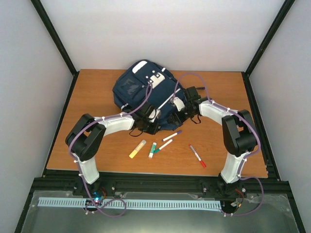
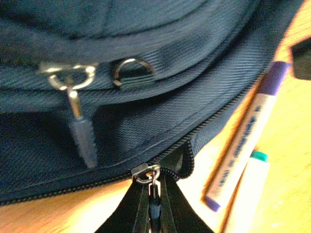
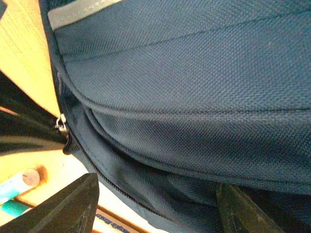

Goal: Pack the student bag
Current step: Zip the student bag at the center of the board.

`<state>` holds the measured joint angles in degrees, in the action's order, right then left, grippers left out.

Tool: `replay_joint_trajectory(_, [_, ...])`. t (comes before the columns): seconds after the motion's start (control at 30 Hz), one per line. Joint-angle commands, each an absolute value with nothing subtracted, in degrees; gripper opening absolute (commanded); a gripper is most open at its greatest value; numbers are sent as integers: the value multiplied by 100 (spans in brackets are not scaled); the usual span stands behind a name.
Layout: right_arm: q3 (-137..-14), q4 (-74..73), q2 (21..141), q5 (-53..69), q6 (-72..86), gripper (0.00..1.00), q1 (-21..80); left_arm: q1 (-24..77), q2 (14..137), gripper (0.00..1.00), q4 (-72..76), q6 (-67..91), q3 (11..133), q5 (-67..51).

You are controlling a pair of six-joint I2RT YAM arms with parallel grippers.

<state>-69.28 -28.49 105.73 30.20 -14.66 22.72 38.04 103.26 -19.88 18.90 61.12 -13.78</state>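
Student bag (image 1: pixel 141 92) is showing navy blue, with thin white stripes running across it and a white patch on the front. Zipper pull (image 2: pixel 148 174) is gleaming silver. Table (image 1: pixel 97 97) is showing orange-brown wood grain. Lying on it: yellow highlighter (image 1: pixel 137 149), green-capped white marker (image 1: pixel 152 150), purple-capped white marker (image 1: pixel 172 135), red pen (image 1: pixel 197 156). Left arm (image 1: pixel 116 122) and right arm (image 1: pixel 214 110) are showing black and white. Cables (image 1: pixel 194 75) are showing purple.

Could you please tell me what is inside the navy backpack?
Its interior cannot be seen: the cloth of the large navy-blue fabric backpack covers it. The left gripper pinches a zip pull. A purple-capped white marker lies outside, on the wooden table.
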Motion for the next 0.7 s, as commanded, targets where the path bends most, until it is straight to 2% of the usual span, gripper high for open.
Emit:
replay_joint_trajectory(0.0, [-6869,-2961,10376,3273,-1337,66,2222,4125,10398,2,-1732,1988,6588,-2218])
replay_joint_trajectory(0.3, [-6758,-2824,10069,3176,-1245,66,1973,4201,10048,2,-1575,2056,6638,-2630])
replay_joint_trajectory(0.43, [-6756,-2788,10112,3122,-1213,66,1904,4263,10587,2,-1076,2392,6765,-3027])
replay_joint_trajectory(0.67, [-6720,-2797,9967,3132,-1160,66,1674,4854,11331,3,-1020,2369,7408,-2608])
